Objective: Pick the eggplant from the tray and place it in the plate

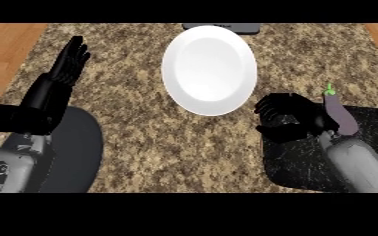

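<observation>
We look down on a speckled granite counter (148,130), with wood (18,45) showing at its 9 to 10 o'clock edge. A white plate (210,70) sits on the counter near 12 o'clock, slightly right of centre, with nothing on it. Just past its far rim, at 12 o'clock, a dark flat object (221,27) pokes in from the top; we cannot tell what it is.

At 4 o'clock lies the black tray (295,170), its surface lightly scratched. The eggplant (339,116), purple with a small green stem pointing toward 12 o'clock, is at 3 o'clock over the tray's far edge, well apart from the plate. Our right hand (284,117) is just beside it on the 9 o'clock side, fingers curled toward the plate side. The eggplant runs along the wrist and back of that hand; we cannot tell whether the hand holds it or merely touches it, as the fingers close on nothing that we can see.

Our left hand (66,65) shows at 9 to 10 o'clock, open, fingers straight and together, pointing toward 12 o'clock, at rest. Its forearm comes in from 7 o'clock above a dark round mat or board on the counter.
</observation>
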{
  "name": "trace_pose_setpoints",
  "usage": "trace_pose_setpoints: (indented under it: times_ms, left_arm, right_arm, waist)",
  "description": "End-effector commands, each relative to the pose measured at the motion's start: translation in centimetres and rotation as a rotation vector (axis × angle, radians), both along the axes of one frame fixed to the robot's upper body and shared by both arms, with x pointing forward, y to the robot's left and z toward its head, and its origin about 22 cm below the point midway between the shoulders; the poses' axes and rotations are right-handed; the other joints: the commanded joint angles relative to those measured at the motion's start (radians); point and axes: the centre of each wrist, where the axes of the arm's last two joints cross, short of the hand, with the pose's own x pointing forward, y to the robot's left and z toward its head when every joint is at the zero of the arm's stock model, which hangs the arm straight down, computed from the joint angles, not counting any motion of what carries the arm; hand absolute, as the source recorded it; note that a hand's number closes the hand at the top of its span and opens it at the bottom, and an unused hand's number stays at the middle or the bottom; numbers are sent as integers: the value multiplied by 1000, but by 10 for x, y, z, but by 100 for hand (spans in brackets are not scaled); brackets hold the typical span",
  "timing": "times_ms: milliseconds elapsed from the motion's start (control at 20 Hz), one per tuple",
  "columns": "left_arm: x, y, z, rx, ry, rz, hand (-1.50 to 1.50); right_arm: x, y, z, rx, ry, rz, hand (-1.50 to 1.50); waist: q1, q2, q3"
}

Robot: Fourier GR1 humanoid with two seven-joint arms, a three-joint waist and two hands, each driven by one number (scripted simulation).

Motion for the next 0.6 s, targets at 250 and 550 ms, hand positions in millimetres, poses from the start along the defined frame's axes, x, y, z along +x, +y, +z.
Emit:
trace_pose_setpoints:
  times_ms: [250,550]
  left_arm:
    - [16,21,4,0,21,60,0]
    - [11,2,0,-3,27,16,0]
  right_arm:
    - [61,-6,18,179,21,-173,-150]
    - [108,-32,75,-87,-2,-89,-150]
  waist:
    - [-63,-22,3]
    - [-34,-15,4]
